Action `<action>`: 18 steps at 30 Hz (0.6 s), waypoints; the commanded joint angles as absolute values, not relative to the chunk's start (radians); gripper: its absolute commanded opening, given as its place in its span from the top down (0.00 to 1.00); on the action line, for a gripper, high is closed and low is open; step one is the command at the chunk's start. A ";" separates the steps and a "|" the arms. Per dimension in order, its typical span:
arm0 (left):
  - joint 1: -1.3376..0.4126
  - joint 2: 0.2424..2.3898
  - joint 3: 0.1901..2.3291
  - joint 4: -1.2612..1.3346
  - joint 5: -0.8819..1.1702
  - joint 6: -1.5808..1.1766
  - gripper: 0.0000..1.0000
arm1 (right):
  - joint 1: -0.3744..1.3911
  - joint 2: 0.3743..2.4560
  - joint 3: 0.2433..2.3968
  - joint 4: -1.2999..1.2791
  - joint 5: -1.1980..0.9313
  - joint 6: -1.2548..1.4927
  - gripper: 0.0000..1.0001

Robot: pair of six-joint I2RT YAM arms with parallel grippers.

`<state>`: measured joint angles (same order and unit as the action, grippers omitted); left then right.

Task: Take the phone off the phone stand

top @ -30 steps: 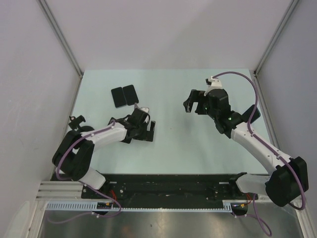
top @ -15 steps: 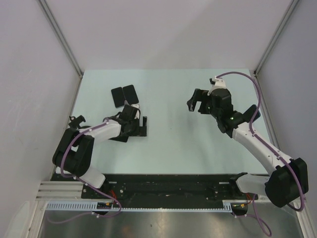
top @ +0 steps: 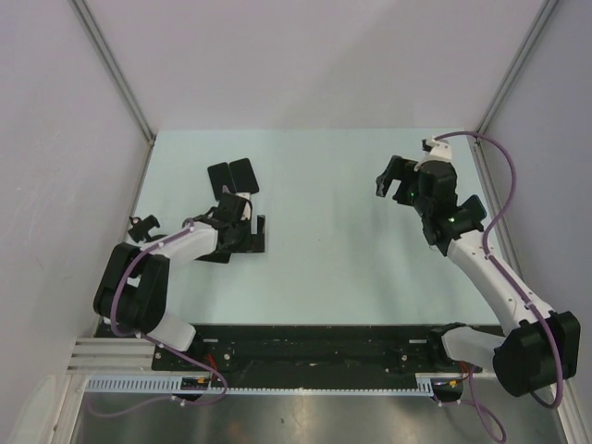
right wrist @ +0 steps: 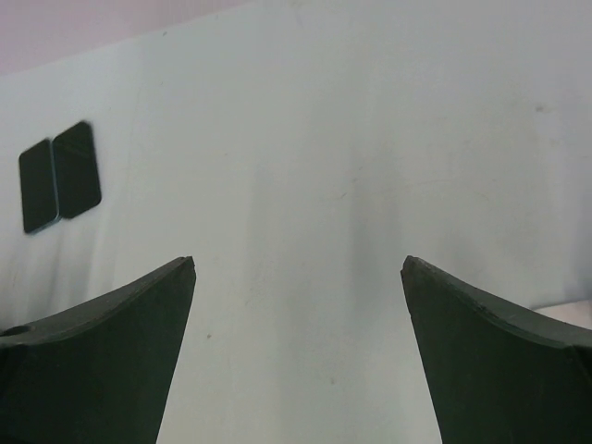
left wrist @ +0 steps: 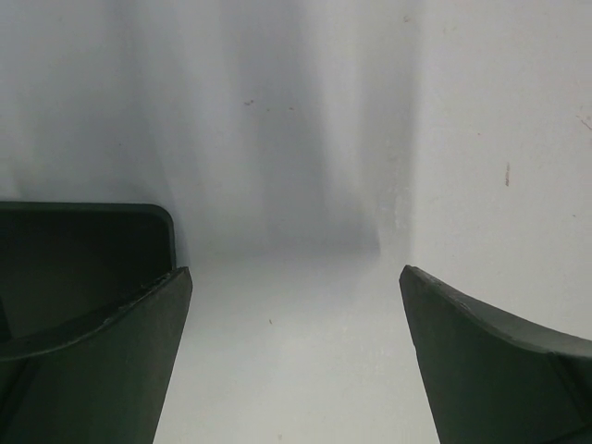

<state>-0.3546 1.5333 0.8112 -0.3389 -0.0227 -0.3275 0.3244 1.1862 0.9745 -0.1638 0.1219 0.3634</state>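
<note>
Two flat dark rectangles (top: 232, 178) lie side by side on the pale table at the back left. They also show small in the right wrist view (right wrist: 60, 176). I cannot tell which is the phone and which the stand. My left gripper (top: 260, 235) is open and empty, low over the table just near of them. In the left wrist view (left wrist: 294, 270) only bare table lies between its jaws, and a dark flat slab with a rounded corner (left wrist: 83, 245) sits behind the left finger. My right gripper (top: 389, 176) is open and empty at the back right (right wrist: 299, 261).
Grey walls with metal posts (top: 113, 69) close in the table on the left, back and right. A black rail (top: 314, 347) with the arm bases runs along the near edge. A purple cable (top: 490, 153) loops off the right arm.
My left gripper has drawn back to the left, nearer the two dark rectangles. My right arm has swung right and toward the back. Both grippers stay open.
</note>
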 commanded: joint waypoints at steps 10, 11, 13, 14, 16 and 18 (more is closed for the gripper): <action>-0.543 1.353 0.980 -0.266 0.089 -0.183 0.00 | 0.014 0.999 0.997 -0.366 0.439 0.308 0.03; -0.545 1.342 0.976 -0.238 0.103 -0.173 0.00 | -0.001 0.993 0.996 -0.379 0.461 0.304 0.03; -0.545 1.325 0.959 -0.216 0.120 -0.137 0.00 | -0.080 0.985 0.996 -0.408 0.486 0.310 0.04; -0.543 1.324 0.954 -0.207 0.136 -0.124 0.00 | -0.096 0.983 0.994 -0.411 0.495 0.311 0.03; -0.545 1.315 0.937 -0.198 0.149 -0.098 0.00 | -0.146 0.976 0.967 -0.381 0.482 0.310 0.04; -0.549 1.304 0.916 -0.183 0.140 -0.095 0.00 | -0.202 0.980 0.942 -0.318 0.431 0.302 0.10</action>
